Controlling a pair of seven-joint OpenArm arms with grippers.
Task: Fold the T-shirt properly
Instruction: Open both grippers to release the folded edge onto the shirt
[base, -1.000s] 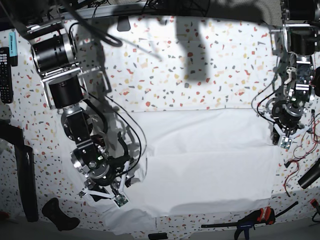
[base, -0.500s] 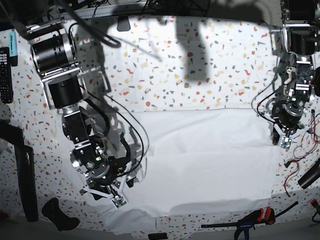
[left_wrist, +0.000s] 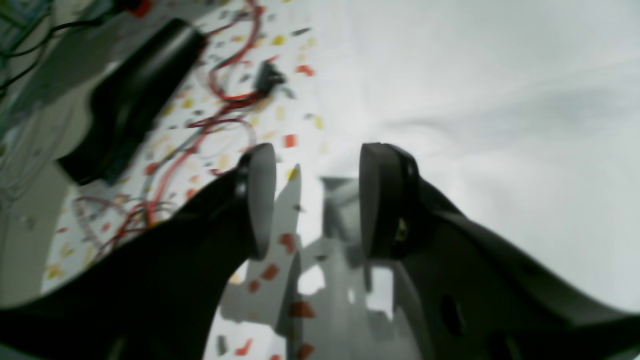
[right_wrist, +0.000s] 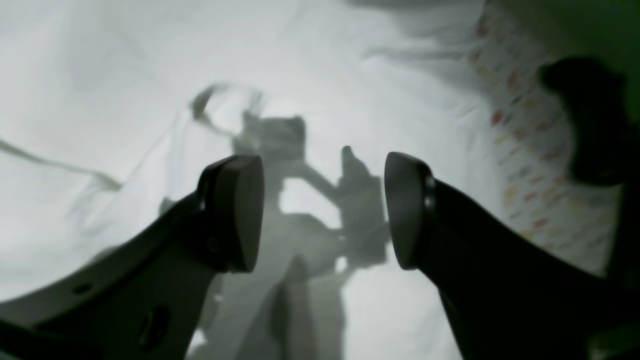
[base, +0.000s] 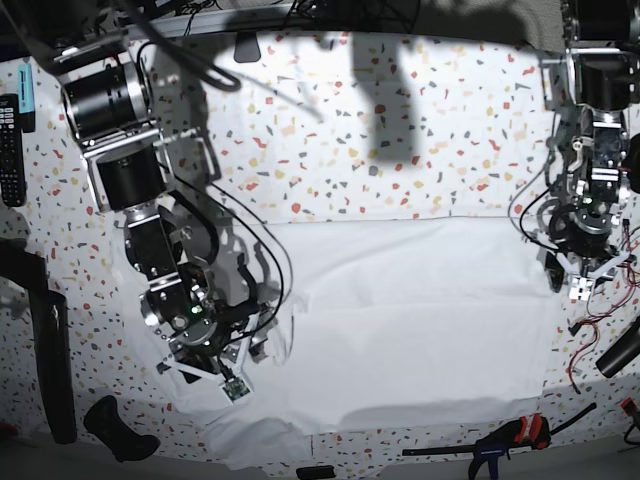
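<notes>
Base view: the shirt (base: 420, 350), white and wrinkled, lies spread on the speckled table (base: 450, 130), toward the lower part of the view, with a crease running across it. The right gripper (base: 228, 378) is over the shirt's end on the view's left; the left gripper (base: 575, 283) is beside the shirt's edge on the view's right. Left wrist view: the fingertips (left_wrist: 390, 200) stand apart, with a moderate gap between them and nothing gripped; the shirt's edge appears beyond them, and red wires (left_wrist: 225, 105) and a black tube (left_wrist: 140, 100) lie on the table to one side. Right wrist view: the fingertips stand wide apart, with nothing gripped; shirt and shadow show between them. Neither gripper touches the shirt. A clamp (base: 500, 440) is near the shirt's lower edge in the base view.
</notes>
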